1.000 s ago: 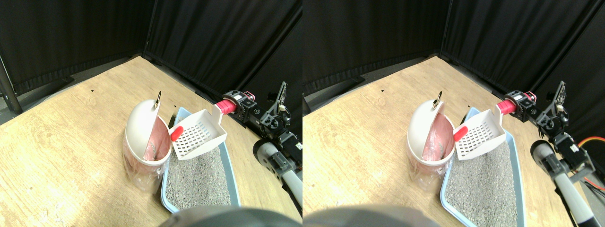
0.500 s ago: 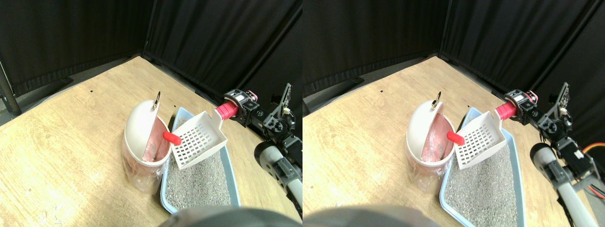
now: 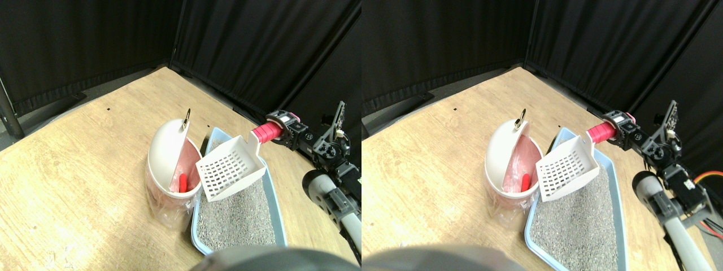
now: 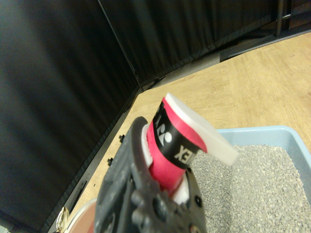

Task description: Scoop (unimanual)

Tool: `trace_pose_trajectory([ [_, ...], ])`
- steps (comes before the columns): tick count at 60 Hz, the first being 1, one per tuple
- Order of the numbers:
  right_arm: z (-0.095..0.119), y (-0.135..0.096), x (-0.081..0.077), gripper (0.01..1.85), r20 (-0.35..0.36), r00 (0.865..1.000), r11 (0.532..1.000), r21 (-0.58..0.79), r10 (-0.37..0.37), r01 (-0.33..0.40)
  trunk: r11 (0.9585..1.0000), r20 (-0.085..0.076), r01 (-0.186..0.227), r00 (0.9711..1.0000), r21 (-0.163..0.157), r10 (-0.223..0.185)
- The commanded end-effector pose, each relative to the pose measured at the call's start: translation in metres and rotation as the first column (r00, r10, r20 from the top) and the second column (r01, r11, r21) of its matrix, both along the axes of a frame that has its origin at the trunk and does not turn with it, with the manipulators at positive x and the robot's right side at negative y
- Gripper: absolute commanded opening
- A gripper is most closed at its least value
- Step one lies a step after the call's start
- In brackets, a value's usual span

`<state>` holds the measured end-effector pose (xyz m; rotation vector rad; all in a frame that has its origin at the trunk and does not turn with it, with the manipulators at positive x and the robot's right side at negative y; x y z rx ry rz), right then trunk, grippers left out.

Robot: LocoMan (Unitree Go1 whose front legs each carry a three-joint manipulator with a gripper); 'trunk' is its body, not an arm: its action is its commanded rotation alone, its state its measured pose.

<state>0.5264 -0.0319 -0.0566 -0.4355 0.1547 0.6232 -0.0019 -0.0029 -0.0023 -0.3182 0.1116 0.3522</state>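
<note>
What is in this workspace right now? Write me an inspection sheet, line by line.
Surface: wooden tabletop, bare apart from the job's things.
Job's things: white slotted scoop tilted over a white bin with a pink liner; a red piece lies inside the bin; blue tray of grey litter beside the bin.
Clutter: nothing seen.
Grippers: right tool shut on the scoop's red wrapped handle.
Cables: a wire bundle shows near the arm only in the stereo pair's right half.
Surroundings: black curtains on the far sides.

stereo high, looking down, wrist close, perhaps sideways, sharing litter tray
</note>
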Motion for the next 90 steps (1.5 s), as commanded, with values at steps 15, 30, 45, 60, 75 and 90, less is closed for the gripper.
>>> trace_pose_trajectory([
  [15, 0.003, -0.013, 0.006, 0.05, 0.030, 0.997, 0.992, 0.109, -0.066, 0.062, 0.9994, -0.002, 0.034, 0.9994, 0.005, -0.034],
  [30, -0.012, -0.042, 0.015, 0.05, 0.011, 0.997, 0.958, 0.279, -0.070, 0.064, 0.9964, -0.004, 0.080, 0.9968, 0.030, -0.080],
  [45, -0.021, -0.073, 0.014, 0.06, 0.057, 0.992, 0.927, 0.365, -0.115, 0.086, 0.9895, -0.012, 0.131, 0.9914, 0.061, -0.130],
  [60, -0.028, -0.103, 0.005, 0.06, 0.071, 0.982, 0.878, 0.462, -0.178, 0.126, 0.9777, -0.019, 0.188, 0.9822, 0.094, -0.187],
  [75, -0.043, -0.126, -0.006, 0.07, 0.078, 0.968, 0.839, 0.518, -0.239, 0.165, 0.9640, -0.029, 0.238, 0.9713, 0.119, -0.236],
  [90, -0.059, -0.138, -0.018, 0.05, 0.032, 0.951, 0.787, 0.570, -0.308, 0.235, 0.9519, -0.033, 0.272, 0.9624, 0.142, -0.270],
])
